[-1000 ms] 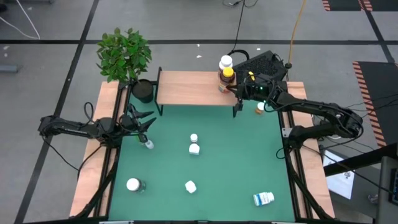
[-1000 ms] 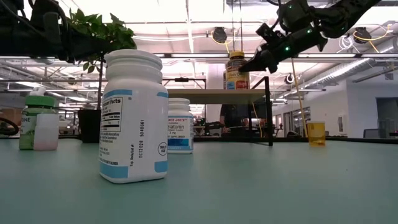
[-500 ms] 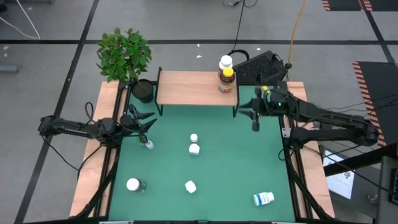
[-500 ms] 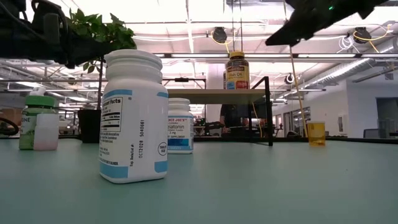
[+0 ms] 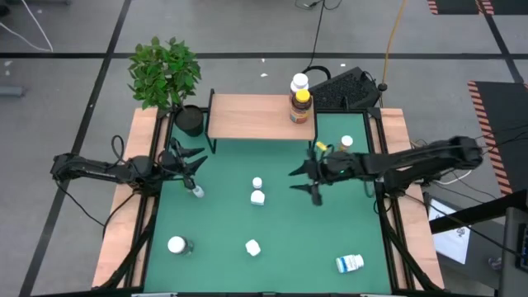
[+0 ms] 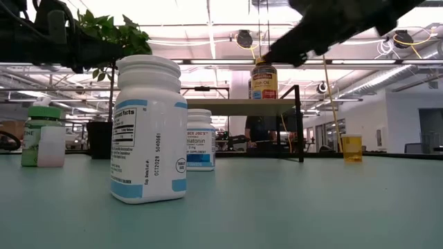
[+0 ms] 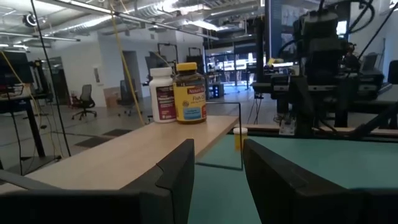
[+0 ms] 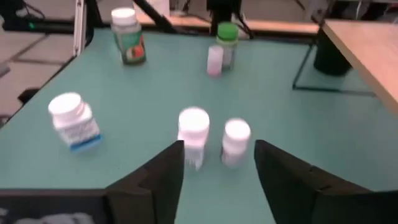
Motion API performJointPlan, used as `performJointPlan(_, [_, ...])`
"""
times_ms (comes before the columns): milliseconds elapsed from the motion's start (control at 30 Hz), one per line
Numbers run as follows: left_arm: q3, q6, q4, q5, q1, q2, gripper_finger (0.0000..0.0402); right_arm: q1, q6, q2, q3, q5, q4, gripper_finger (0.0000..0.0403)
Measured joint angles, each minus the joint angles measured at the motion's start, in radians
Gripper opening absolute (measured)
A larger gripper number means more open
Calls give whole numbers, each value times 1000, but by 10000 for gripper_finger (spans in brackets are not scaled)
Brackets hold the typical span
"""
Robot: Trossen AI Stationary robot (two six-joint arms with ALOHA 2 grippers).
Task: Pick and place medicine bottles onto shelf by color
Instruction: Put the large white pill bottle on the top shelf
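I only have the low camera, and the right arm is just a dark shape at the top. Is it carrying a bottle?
Observer: No. Its wrist view shows the right gripper with its fingers apart and nothing between them.
Operator: What lies ahead of it?
Observer: A white bottle and a second white bottle stand side by side on the green table, just beyond the fingers.
Operator: I count one bottle on the shelf. Is that right?
Observer: No, there are two. From above, a white-capped bottle stands right behind the amber bottle at the right end of the shelf.
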Motion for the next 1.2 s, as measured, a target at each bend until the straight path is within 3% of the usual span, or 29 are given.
performJointPlan(233, [0,4,-36,0,0,0,140,0,-25,266,20,-1,356,253])
performJointPlan(533, [0,11,-47,0,0,0,140,19,-21,551,206,-6,381,277])
performJointPlan(900, [0,-17,-78,0,0,0,140,58,75,675,271,48,380,274])
performJointPlan(1200, [0,-27,-76,0,0,0,140,89,69,686,271,80,374,257])
